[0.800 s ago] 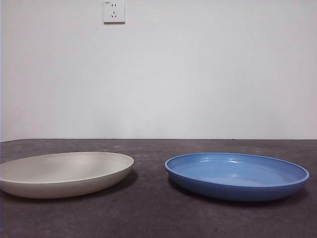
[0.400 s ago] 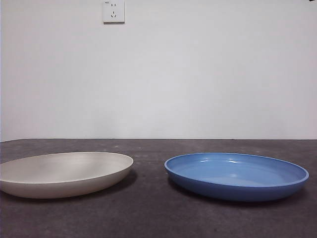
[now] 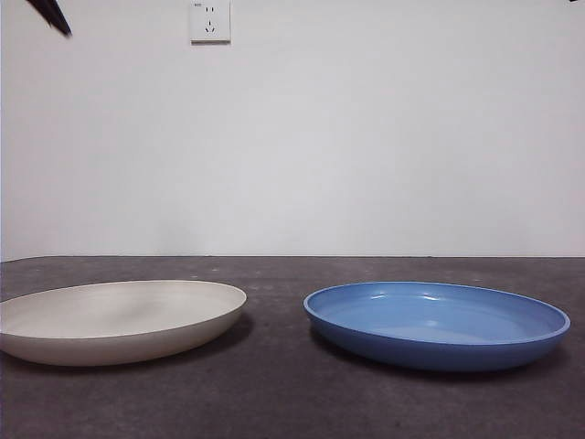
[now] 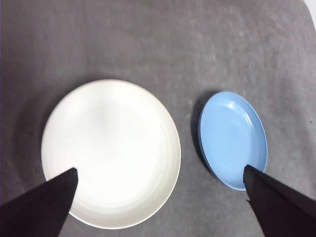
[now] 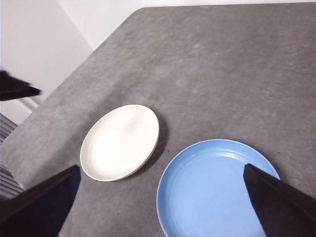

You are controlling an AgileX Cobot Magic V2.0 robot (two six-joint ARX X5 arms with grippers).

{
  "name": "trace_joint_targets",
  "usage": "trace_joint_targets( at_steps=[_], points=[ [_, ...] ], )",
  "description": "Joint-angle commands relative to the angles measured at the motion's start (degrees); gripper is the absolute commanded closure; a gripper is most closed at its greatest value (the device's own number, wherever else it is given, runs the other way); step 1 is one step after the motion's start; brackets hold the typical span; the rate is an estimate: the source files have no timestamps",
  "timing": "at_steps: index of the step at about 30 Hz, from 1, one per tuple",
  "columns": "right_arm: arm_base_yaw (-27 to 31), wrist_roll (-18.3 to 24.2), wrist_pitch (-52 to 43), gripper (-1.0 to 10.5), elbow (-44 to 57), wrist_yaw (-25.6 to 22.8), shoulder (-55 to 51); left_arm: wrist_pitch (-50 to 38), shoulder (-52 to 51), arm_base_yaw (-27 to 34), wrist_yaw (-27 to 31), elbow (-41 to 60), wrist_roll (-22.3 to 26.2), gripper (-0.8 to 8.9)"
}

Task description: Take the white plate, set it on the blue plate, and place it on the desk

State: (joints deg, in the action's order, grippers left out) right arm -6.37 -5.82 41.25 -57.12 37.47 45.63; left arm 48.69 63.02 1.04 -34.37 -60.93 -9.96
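The white plate [image 3: 119,320] lies on the desk [image 3: 274,384] at the left, and the blue plate [image 3: 437,322] lies beside it at the right, a gap between them. My left gripper [image 4: 159,169] hangs high above the white plate [image 4: 111,153], jaws wide open and empty; the blue plate [image 4: 232,138] lies off to one side of it. Its black tip [image 3: 50,14] shows at the front view's top left corner. My right gripper [image 5: 161,167] is open and empty, high above and back from both plates, the white plate [image 5: 121,142] and the blue plate [image 5: 217,190].
A white wall with a socket [image 3: 210,20] stands behind the desk. The desk's edge [image 5: 54,91] runs near the white plate in the right wrist view. A dark part of the other arm [image 5: 15,89] shows at that view's side.
A black gripper tip has come into the front view's top left corner. A faint shadow now lies on the white plate. The plates have not moved.
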Motion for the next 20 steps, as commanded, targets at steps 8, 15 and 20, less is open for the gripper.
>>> trace_joint_targets(
  at_steps=[8, 15, 20],
  points=[
    [-2.08, 0.24, -0.48, 3.4, -0.85, 0.07, 0.33, -2.69, 15.98, 1.20, -0.11, -1.38, 3.82, 1.57],
    [-2.12, 0.22, -0.44, 3.4, -0.85, 0.09, 0.33, -5.42, 23.67, 2.08, 0.13, -1.38, 4.68, 1.60],
    [-2.12, 0.22, -0.44, 3.4, -0.85, 0.07, 0.33, -5.92, 28.37, 2.43, 0.28, -1.38, 4.76, 1.60]
  ],
)
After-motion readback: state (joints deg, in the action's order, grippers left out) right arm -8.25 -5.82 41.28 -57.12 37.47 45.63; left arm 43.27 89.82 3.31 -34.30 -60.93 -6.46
